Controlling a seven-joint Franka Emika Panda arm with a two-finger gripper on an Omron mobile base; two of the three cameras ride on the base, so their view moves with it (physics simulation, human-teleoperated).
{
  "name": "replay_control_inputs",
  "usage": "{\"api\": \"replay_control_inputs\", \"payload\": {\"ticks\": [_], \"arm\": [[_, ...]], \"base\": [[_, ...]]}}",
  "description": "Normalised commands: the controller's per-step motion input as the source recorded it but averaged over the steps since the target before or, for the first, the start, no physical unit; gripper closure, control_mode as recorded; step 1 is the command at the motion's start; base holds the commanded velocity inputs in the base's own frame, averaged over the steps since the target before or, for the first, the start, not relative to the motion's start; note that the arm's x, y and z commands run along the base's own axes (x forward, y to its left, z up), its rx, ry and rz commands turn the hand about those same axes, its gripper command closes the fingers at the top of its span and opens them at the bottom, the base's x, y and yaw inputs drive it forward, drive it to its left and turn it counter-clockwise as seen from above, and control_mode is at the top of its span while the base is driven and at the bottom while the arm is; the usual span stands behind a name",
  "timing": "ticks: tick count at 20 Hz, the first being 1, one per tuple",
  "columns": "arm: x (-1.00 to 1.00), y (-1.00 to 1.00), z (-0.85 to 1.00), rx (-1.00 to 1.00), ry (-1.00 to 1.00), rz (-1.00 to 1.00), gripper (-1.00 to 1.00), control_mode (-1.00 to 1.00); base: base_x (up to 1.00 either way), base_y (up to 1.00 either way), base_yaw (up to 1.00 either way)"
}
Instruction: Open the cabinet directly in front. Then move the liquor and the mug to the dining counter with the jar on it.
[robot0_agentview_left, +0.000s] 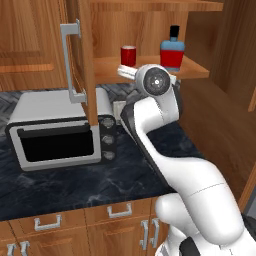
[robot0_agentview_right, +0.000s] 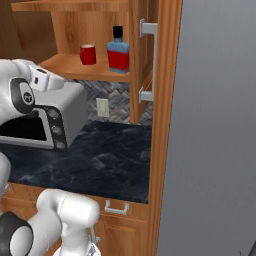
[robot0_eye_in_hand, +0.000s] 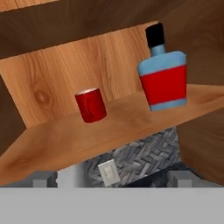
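Cabinet (robot0_agentview_left: 80, 60) open, both items standing on its lower shelf (robot0_eye_in_hand: 87, 135).

Mug (robot0_eye_in_hand: 90, 105) upright on that shelf, liquor (robot0_eye_in_hand: 164, 74) upright on the same shelf, apart from the mug (bottle nearer the shelf's right end in both base views). Toaster oven (robot0_agentview_left: 60, 130) below the shelf, on the black counter (robot0_agentview_left: 100, 180). Gripper (robot0_eye_in_hand: 111, 180) held low before the shelf edge, fingers spread wide, grasping nothing.
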Motion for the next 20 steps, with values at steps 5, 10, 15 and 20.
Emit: {"api": "replay_control_inputs", "payload": {"ticks": [5, 10, 15, 20], "arm": [[0.04, -0.04, 0.17, -0.29, 0.11, 0.04, -1.0, -1.0], [0.22, 0.0, 0.09, -0.15, 0.25, 0.03, -1.0, -1.0], [0.03, -0.16, 0.01, 0.02, 0.02, 0.02, -1.0, -1.0], [0.05, -0.32, 0.03, 0.02, -0.03, 0.05, -1.0, -1.0]], "base": [[0.0, 0.0, 0.0], [0.0, 0.0, 0.0], [0.0, 0.0, 0.0], [0.0, 0.0, 0.0]]}}
